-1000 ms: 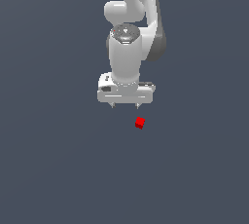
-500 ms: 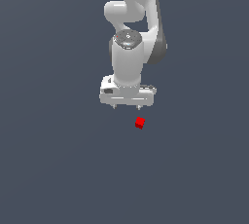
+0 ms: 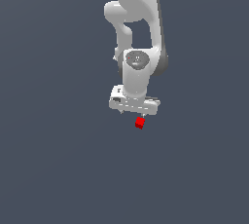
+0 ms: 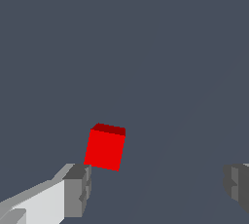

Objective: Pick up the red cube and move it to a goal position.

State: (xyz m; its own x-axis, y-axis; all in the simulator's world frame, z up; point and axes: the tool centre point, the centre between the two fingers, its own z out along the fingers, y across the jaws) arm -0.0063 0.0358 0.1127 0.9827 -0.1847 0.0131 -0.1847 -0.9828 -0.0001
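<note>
This is a simulated scene, not a real room: a flat, featureless grey-blue ground (image 3: 53, 169) is filling both views, showing no walls, furniture or texture. The white arm (image 3: 138, 38) is showing smooth, computer-rendered surfaces, and the red cube (image 3: 140, 122) is appearing as a plain, flat-shaded block in front of the blocky grey fingers (image 4: 78, 189).

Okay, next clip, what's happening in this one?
A white Franka arm is reaching for a small red cube on a plain grey surface. Its gripper is open, fingers spread wide, and nothing is held. In the wrist view the cube sits close to one finger rather than centred between them, so the grasp has not begun.
</note>
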